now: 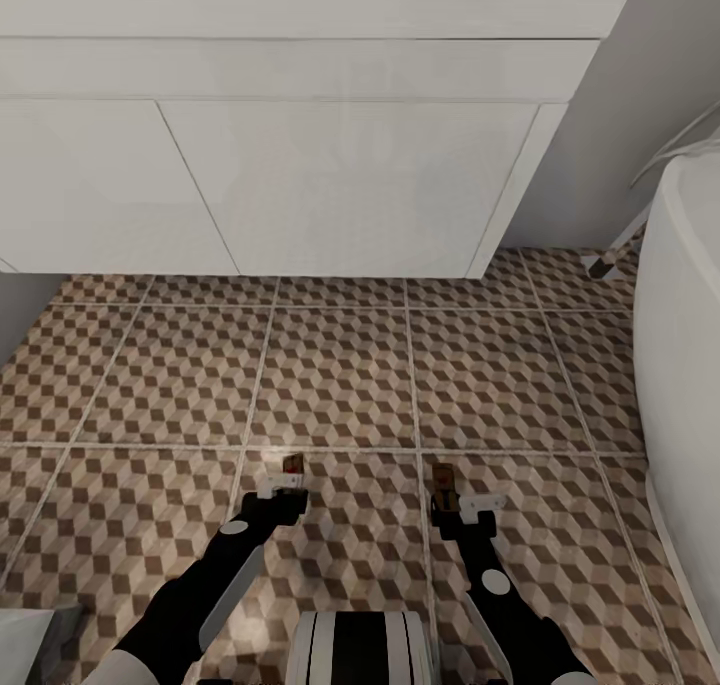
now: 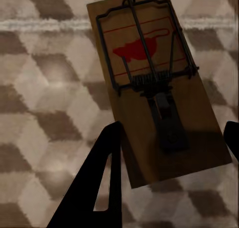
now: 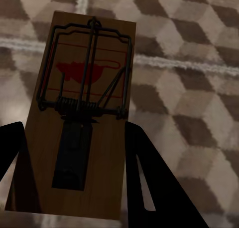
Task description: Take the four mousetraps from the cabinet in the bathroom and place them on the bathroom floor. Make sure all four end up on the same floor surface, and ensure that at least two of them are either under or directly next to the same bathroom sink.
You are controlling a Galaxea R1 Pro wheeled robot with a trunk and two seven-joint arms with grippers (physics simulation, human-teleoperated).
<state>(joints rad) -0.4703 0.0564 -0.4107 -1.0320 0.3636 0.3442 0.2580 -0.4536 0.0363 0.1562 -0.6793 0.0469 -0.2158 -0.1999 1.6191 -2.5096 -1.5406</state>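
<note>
Mousetraps, two, one per gripper. Left gripper: fingers closed on either side of a tan mousetrap, held low above the tiled bathroom floor. Right gripper: fingers closed on the second mousetrap, also over the floor. Both traps show a dark spring bar and red mark. White sink stands ahead, well apart; bathtub to the right.

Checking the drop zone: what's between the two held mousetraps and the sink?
Head view: only bare cube-pattern floor lies between the left mousetrap, the right mousetrap and the sink. Nothing stands on that stretch.
</note>
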